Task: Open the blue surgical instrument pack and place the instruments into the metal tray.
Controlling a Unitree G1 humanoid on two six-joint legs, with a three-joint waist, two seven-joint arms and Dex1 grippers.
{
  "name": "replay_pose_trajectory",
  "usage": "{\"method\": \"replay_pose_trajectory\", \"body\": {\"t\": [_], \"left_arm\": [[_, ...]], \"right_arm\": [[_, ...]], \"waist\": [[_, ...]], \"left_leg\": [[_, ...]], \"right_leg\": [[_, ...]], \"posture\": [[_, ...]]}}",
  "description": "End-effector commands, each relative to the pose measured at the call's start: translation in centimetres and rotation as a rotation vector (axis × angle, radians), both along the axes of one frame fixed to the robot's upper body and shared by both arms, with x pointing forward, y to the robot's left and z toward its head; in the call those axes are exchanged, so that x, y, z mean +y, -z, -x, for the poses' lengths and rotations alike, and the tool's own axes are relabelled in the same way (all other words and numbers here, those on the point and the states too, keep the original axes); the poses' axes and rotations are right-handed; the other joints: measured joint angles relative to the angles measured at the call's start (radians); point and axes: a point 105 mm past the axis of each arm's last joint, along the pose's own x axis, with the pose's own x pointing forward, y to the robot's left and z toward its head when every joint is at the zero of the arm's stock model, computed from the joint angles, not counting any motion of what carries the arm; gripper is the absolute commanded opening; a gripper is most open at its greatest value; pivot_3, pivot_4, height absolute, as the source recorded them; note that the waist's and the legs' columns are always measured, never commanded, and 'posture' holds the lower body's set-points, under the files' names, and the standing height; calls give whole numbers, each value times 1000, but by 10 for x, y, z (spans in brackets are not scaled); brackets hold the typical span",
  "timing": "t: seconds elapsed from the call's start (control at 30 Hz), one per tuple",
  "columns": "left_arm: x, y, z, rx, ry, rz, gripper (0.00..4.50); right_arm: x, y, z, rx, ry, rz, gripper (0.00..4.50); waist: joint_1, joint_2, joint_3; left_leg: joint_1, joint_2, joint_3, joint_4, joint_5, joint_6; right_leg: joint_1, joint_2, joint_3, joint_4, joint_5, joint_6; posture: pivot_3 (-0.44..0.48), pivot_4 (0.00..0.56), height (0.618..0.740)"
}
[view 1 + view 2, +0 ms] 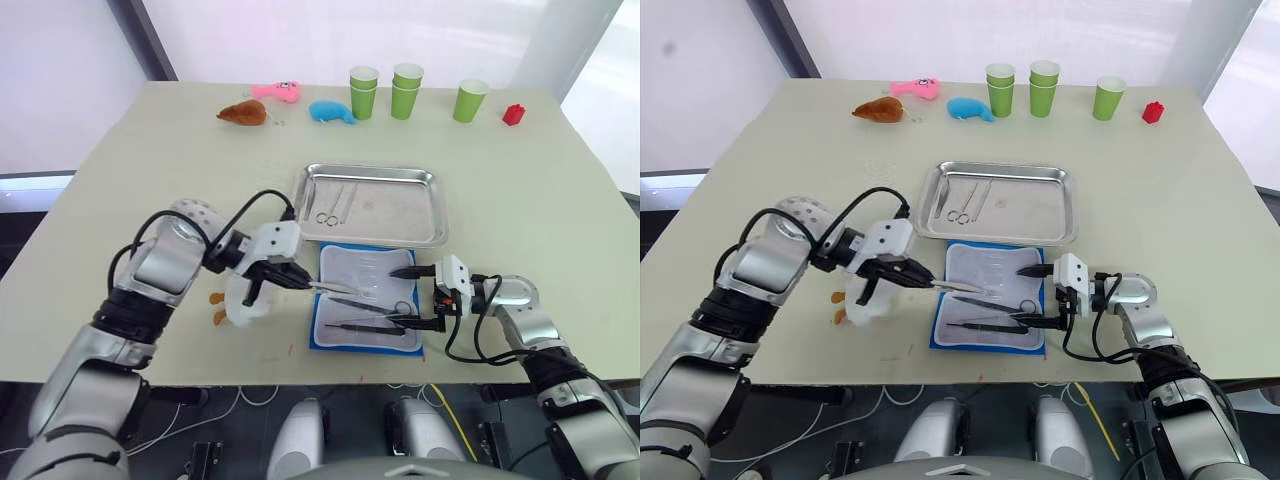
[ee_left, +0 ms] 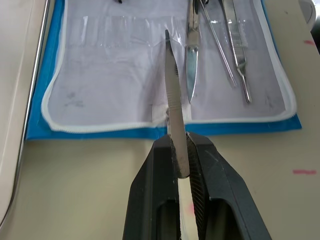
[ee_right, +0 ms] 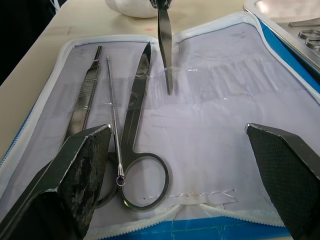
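Our left gripper (image 2: 181,150) pinches a flat steel tool (image 2: 172,95) over the opened blue surgical instrument pack (image 1: 365,297), which lies just before the metal tray (image 1: 372,204), while our right gripper (image 3: 185,150) hovers agape over remaining instruments (image 3: 135,115).

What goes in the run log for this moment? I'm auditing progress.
pack open | left gripper holds tweezers | right gripper open | tray partly loaded
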Motion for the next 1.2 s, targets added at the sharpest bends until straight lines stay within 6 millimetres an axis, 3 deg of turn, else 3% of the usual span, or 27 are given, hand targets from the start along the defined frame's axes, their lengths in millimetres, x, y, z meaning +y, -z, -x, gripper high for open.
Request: {"method": "replay_pose_trajectory", "body": {"t": [0.03,0.17,0.43,0.6,0.8,0.93,1.2], "left_arm": [[9,-20,2,-33,1,23,122],[20,-28,4,-30,-12,2,122],[21,-53,0,-56,-42,52,122],[1,-68,-21,-152,-171,223,122],[-19,-73,-47,-210,-403,347,122],[-53,-81,-70,-261,-585,528,122],[-102,-72,-101,-237,-823,670,122]], "right_arm": [[-4,37,15,146,0,82,4500],[-5,37,15,147,1,82,4500],[-4,38,16,150,-2,80,4500],[-5,38,17,151,-3,81,4500],[-6,39,18,153,-1,82,4500],[-7,39,17,151,4,88,4500],[-4,38,17,152,1,79,4500]], "waist": [[0,0,0],[0,0,0],[0,0,0],[1,-1,0],[-1,-2,0],[7,-4,-1],[-3,-4,-1]], "left_leg": [[0,0,0,0,0,0],[0,0,0,0,0,0],[0,0,0,0,0,0],[0,0,0,0,0,0],[0,0,-1,0,0,0],[0,0,-2,1,0,0],[0,-1,-4,1,0,0]], "right_leg": [[0,0,0,0,0,0],[0,0,0,0,0,0],[0,0,0,0,0,0],[0,0,0,0,0,0],[0,0,0,0,0,0],[1,-1,-2,0,0,1],[1,-1,0,1,1,1]], "posture": [[0,150,740],[0,150,740],[0,150,740],[0,150,740],[0,150,740],[0,150,740],[0,150,740]]}}
